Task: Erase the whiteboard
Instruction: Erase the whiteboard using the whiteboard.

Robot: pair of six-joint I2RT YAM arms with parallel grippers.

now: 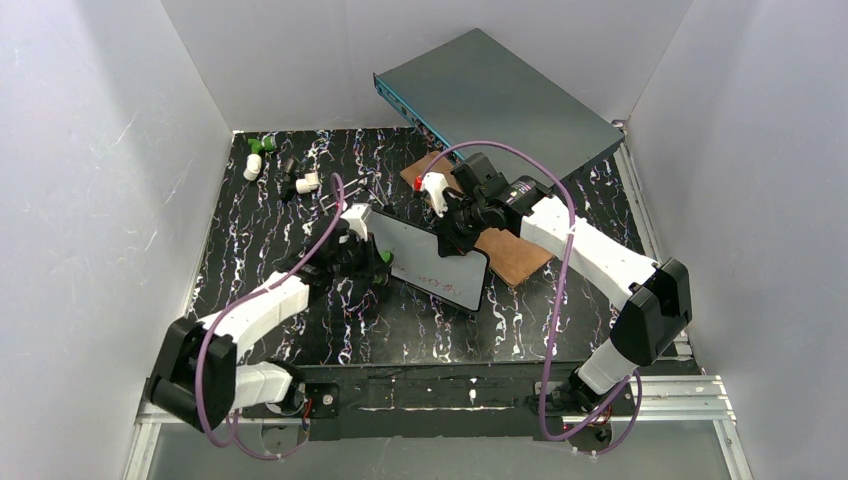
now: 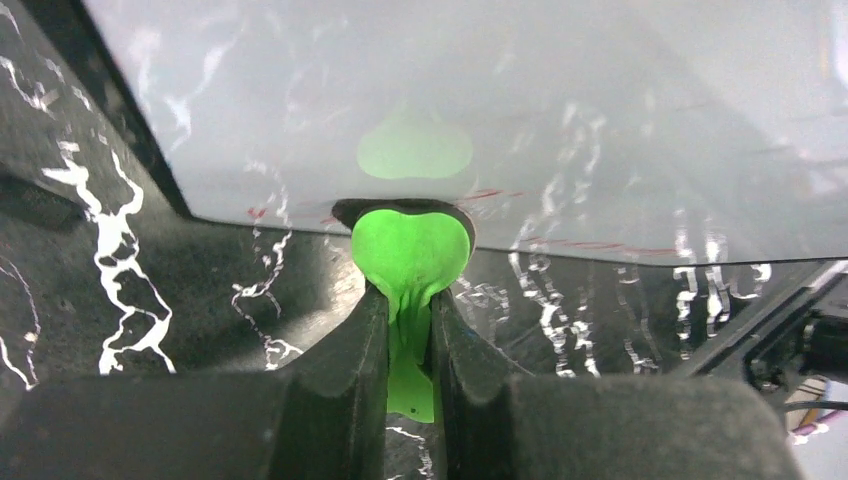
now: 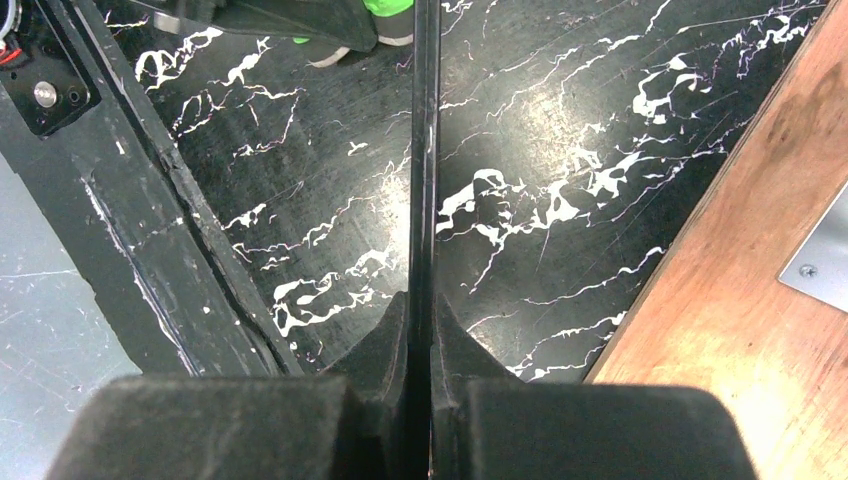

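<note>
Jaws of the left gripper [image 2: 410,296] pinch a green eraser [image 2: 410,248] against the whiteboard [image 1: 436,262]. Those of the right gripper [image 3: 421,305] clamp its rim, tilting it above the surface [image 1: 240,222]. Wiping looks underway. Red marks [image 2: 590,245] line the lower edge, so the next stroke should sweep along them.

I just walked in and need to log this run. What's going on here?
The right gripper holds the whiteboard by its thin black rim, jaws shut on it, with the board tilted off the table. The left gripper pinches a small green pad and presses it against the board's lower edge. Faint red handwriting shows there, so the erasing isn't finished.
</note>
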